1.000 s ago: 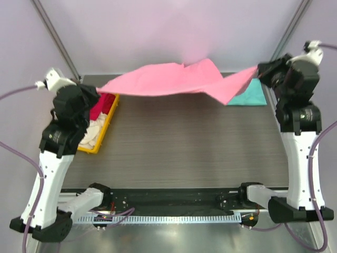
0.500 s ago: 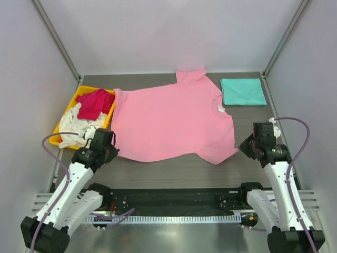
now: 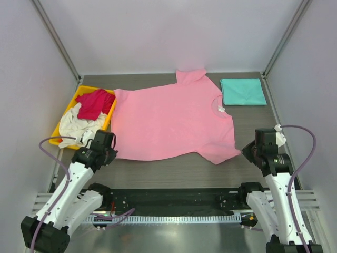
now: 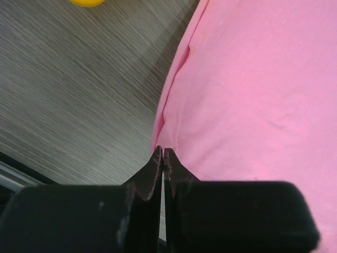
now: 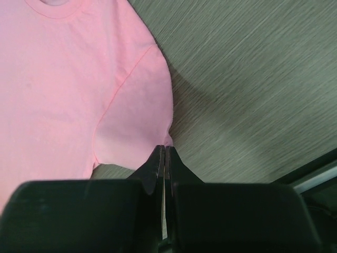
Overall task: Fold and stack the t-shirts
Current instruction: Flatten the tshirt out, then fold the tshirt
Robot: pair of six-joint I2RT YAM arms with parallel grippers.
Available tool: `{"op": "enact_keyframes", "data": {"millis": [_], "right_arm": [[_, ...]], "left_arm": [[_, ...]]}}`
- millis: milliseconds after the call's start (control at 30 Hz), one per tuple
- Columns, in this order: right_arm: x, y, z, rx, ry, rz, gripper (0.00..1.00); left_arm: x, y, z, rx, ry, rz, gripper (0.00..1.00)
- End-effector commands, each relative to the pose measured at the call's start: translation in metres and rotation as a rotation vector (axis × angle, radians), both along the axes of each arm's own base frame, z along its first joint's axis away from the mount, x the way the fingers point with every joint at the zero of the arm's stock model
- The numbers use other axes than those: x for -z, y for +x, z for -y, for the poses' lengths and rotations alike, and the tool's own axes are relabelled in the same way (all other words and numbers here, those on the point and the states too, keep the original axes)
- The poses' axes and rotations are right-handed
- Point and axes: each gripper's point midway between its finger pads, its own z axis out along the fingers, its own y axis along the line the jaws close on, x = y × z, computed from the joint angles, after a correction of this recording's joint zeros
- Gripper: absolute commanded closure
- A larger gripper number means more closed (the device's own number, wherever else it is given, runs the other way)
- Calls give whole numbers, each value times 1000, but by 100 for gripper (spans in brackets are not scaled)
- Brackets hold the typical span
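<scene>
The pink shirt lies flat on the table, stretching away from both arms. Its long axis runs left to right, with the hem toward the yellow bin and the collar toward the folded teal shirt. The left gripper is pinched on the near hem corner, and the right gripper on the near sleeve tip. The bin holds a crumpled red shirt and white shirt.

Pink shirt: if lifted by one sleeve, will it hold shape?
Likely floppy: the pink shirt lies flat with soft creases along its hem. Probably light, being thin cloth. Lifted by the sleeve, it would likely drape.
</scene>
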Motion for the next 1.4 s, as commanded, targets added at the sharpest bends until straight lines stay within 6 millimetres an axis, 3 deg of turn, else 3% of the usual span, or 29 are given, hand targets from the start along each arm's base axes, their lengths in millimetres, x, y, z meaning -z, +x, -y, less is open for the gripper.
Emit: {"op": "enact_keyframes", "data": {"millis": [0,200,400,533,633,800,967,1067,1167,1300,1367], "right_arm": [[-10,-16,12,69,-32,29,99],[-47,-41,17,86,-53,112,99],[-55,-59,20,102,-55,128,99],[-50,-58,17,106,-32,143,99],[-50,-40,7,49,-7,183,99],[-52,-7,11,8,-65,204,99],[-43,33,9,-40,-87,116,99],[-49,57,4,-108,-104,148,99],[-49,75,5,-130,-129,182,99],[-29,104,2,-191,-139,81,99],[-35,122,-4,-228,-129,104,99]], "left_arm": [[-9,-1,-3,-47,-16,26,100],[-7,-2,4,-5,-32,15,100],[-1,-9,17,27,-80,-7,100],[-2,-10,22,42,-93,21,100],[0,-4,17,36,-48,18,100],[1,9,4,5,55,9,100],[5,24,7,-12,66,8,100],[6,35,5,-29,89,28,100],[-2,50,2,-43,128,60,100],[-13,67,-3,-52,198,63,100],[-14,74,-8,-67,238,50,100]]}}
